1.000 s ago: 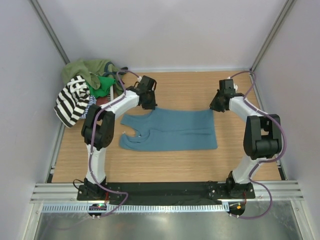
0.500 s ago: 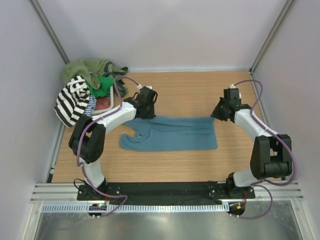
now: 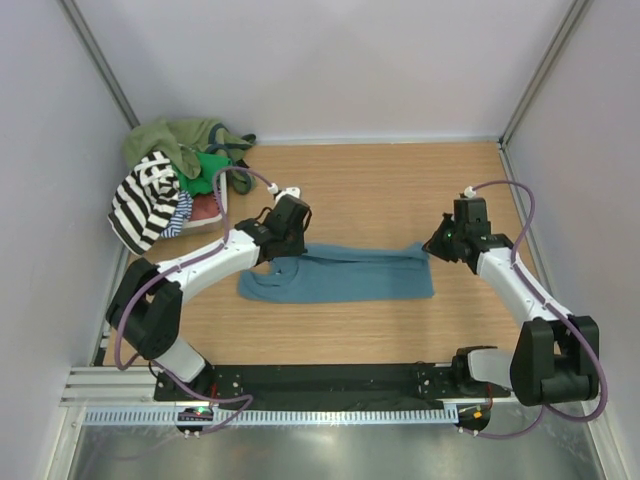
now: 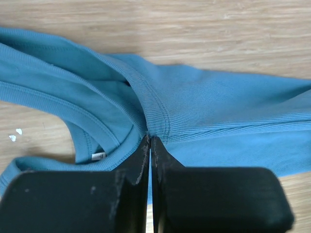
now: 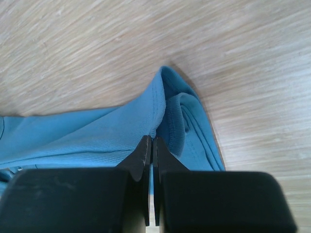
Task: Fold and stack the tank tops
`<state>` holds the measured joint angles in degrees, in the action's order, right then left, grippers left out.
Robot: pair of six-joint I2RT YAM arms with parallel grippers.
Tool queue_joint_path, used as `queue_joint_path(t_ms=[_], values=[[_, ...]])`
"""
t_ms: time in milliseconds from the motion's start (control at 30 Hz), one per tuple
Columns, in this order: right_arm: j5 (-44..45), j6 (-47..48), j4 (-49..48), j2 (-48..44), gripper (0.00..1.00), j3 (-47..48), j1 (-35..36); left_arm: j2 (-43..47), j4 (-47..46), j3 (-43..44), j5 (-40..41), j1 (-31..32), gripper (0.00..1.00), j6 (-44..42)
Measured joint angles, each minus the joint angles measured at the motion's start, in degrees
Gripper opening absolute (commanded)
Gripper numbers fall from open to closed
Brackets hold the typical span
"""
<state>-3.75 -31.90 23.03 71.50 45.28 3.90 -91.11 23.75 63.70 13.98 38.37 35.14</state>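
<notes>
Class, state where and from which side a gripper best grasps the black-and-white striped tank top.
On the striped tank top, probably the bunched upper fold, from above: it drapes over the left side of the heap, and nothing covers it.

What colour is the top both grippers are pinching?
Plain teal-blue top, clearest in the left wrist view.

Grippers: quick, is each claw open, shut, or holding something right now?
Left gripper: shut, pinching the teal tank top near its neckline.
Right gripper: shut, pinching a folded edge of the same top.
</notes>
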Motion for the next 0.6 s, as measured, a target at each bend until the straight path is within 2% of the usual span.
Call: queue_joint_path(t_ms=[233,600], values=[[-0.5,-0.6,1.5,-4.5,0.01,-3.1,0.1,3.7,-0.5,-5.5,3.0,3.9,0.00,2.0],[1.7,-3.3,2.6,-5.0,0.02,-7.7,0.1,7.0,-1.3,-11.5,9.0,10.5,0.00,7.0]])
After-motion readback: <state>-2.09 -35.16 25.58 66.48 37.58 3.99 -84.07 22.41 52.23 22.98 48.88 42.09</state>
